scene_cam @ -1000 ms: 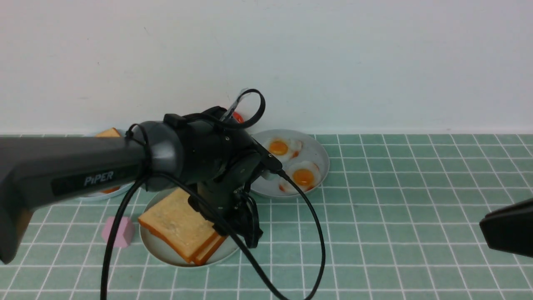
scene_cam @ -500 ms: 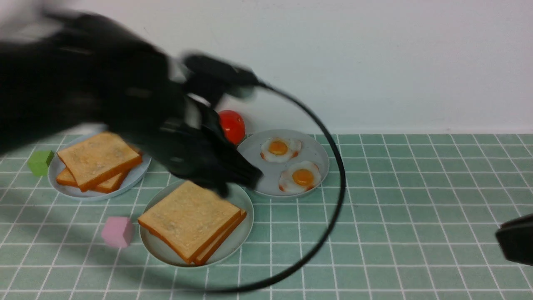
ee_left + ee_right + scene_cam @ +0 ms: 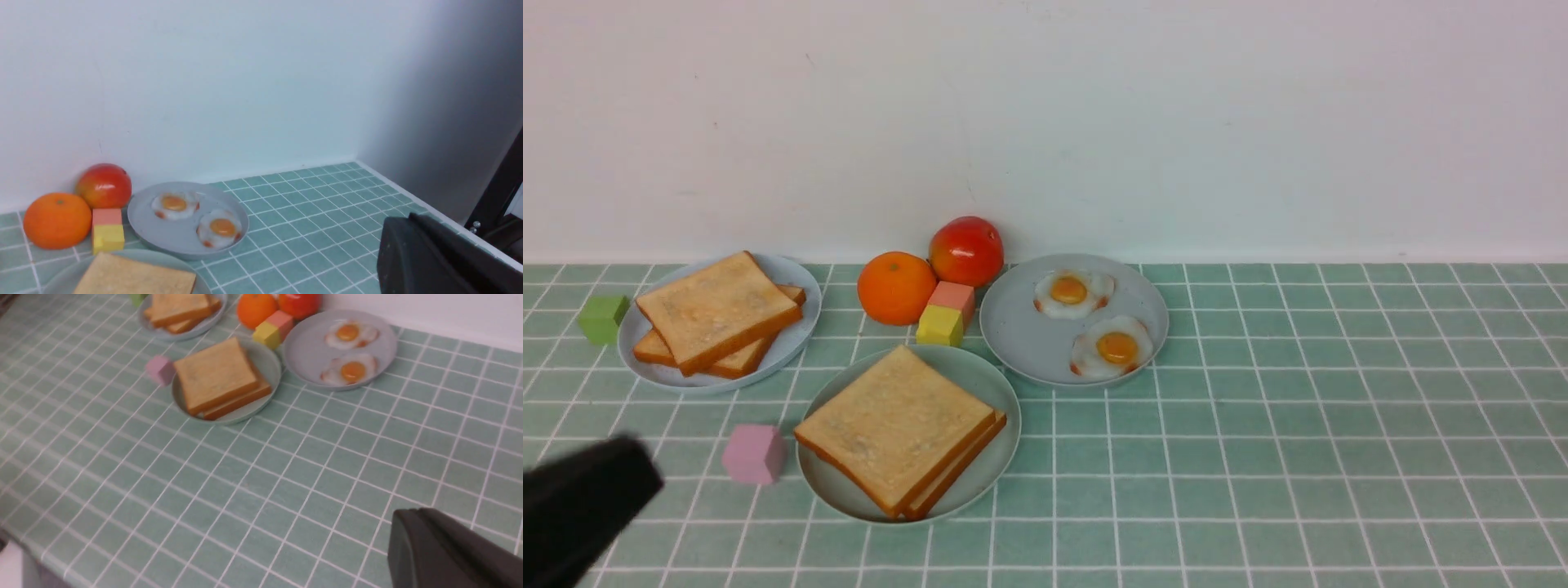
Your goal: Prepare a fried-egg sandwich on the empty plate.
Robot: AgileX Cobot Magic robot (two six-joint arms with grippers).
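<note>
The left gripper (image 3: 645,465), closed on nothing, was nearer at the front view's lower left, the 2 stacked toasts (image 3: 898,433) lying up and rightward.

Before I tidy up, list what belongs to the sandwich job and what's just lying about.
Job:
- stacked toast
- green plate

Probably just about:
- orange
- red fruit
- pink block
- green block
- yellow block
- salmon block
</note>
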